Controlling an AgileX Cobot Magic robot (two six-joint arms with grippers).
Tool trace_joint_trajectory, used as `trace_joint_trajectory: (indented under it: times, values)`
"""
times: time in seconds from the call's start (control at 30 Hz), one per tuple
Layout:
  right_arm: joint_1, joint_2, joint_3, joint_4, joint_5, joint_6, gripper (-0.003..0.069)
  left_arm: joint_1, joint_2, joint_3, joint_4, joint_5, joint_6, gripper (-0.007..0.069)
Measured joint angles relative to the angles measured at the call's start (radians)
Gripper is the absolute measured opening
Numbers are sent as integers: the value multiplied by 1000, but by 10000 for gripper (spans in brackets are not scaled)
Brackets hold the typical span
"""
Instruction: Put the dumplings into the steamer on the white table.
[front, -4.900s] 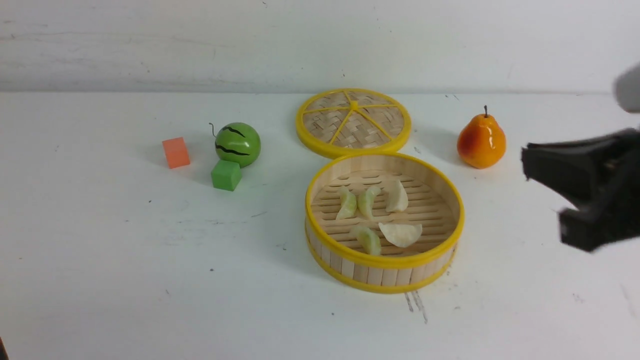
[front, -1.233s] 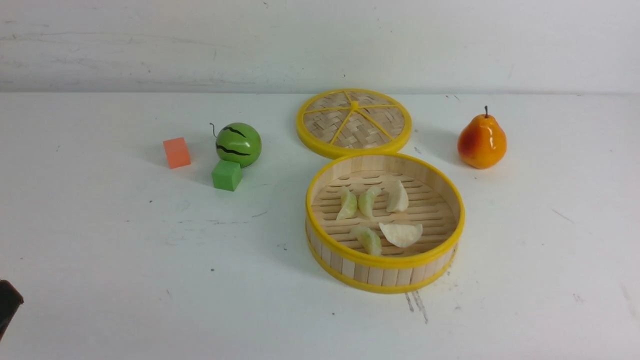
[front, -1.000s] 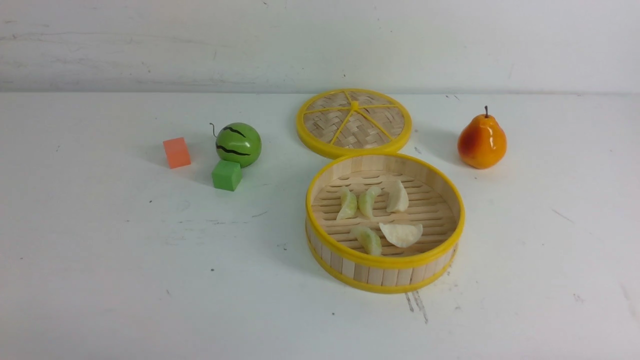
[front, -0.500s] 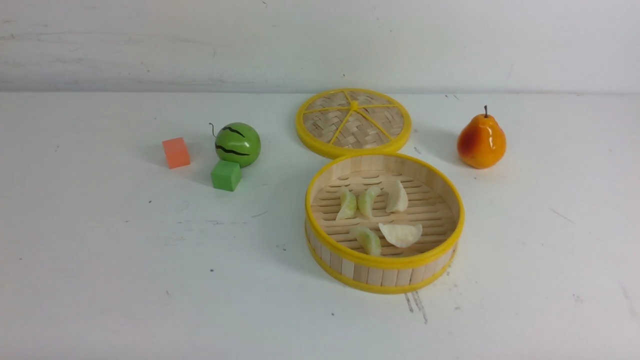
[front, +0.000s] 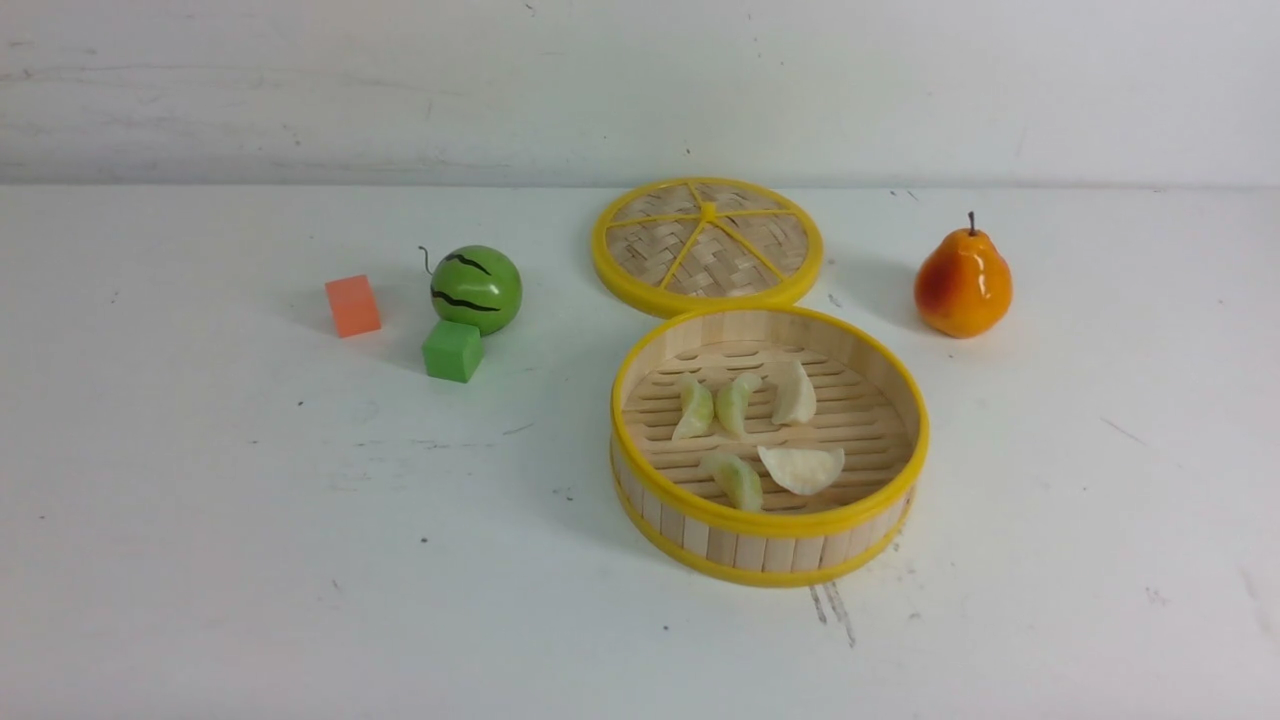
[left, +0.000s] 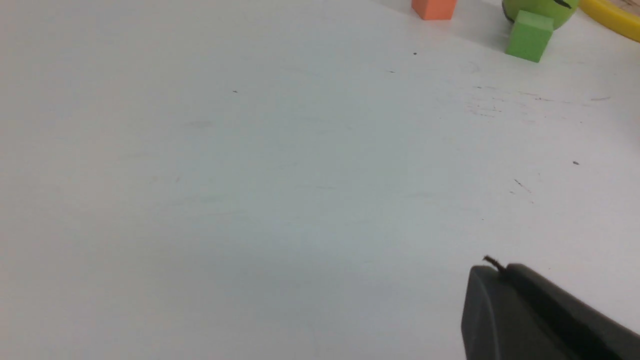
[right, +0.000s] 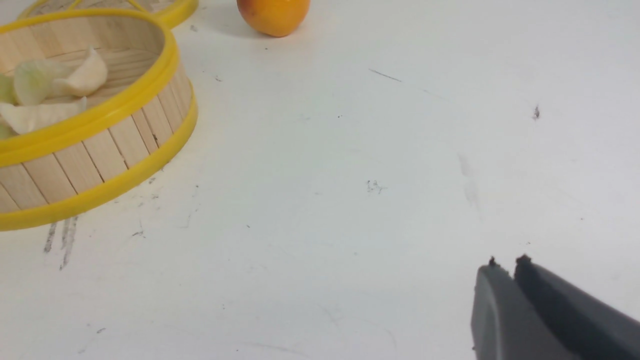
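the round bamboo steamer with slatted floor and yellow rims (front: 770, 520) sits right of centre in the front view on the broad white table (front: 250, 560). all five small cream to greenish crescent dumplings (front: 760, 435) lie on its slatted floor: three in a row towards the upper part of the basket, two nearer the lower rim. just above it in the frame, its rim next to the steamer's, lies the flat woven lid with yellow rim and spokes (front: 707, 245). at the upper right stands the orange pear with a dark stem (front: 963, 282), upright and apart from the steamer. left of centre sits the green striped watermelon ball (front: 477, 288), with the small green cube (front: 452, 350) just below it and the small orange cube (front: 352, 305) a little further left.

neither arm shows in the front view. in the left wrist view the left gripper (left: 492, 267) sits at the lower right of the frame, its dark jaws pressed together with nothing between them, over bare table. in the right wrist view the right gripper (right: 506, 264) is also at the lower right, jaws parted by a thin slit only, holding nothing, well apart from the steamer at the upper left.
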Motion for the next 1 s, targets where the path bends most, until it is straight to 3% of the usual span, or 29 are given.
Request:
trace_joint_trajectory:
  times: [1.0]
  values:
    - [0,0,0,1,0,0,74,7,0,0,0,0,0,-14]
